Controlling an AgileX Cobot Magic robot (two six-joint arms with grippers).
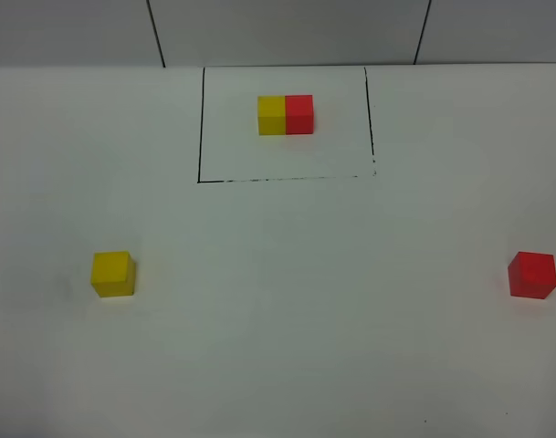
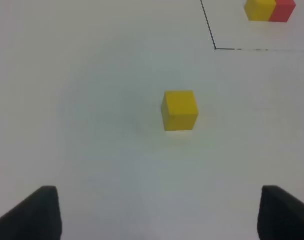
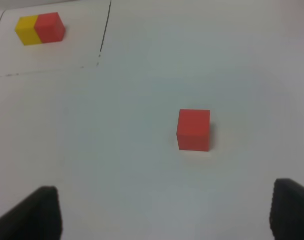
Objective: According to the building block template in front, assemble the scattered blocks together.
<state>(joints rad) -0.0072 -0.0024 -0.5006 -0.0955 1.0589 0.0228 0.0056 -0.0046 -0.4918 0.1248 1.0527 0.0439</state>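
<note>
The template (image 1: 285, 114) is a yellow cube joined to a red cube, inside a thin black drawn rectangle at the back middle of the table; it also shows in the left wrist view (image 2: 269, 10) and the right wrist view (image 3: 40, 28). The loose yellow cube (image 1: 112, 274) sits at the left, ahead of my left gripper (image 2: 156, 215), which is open and apart from the cube (image 2: 179, 110). The loose red cube (image 1: 532, 275) sits at the far right, ahead of my open right gripper (image 3: 164, 215), apart from the cube (image 3: 193, 129). Neither gripper shows in the high view.
The white table (image 1: 296, 310) reaches a grey back wall (image 1: 287, 32) with two dark seams. The drawn black rectangle (image 1: 200, 137) is open toward the wall. The red cube lies close to the right edge of the high view.
</note>
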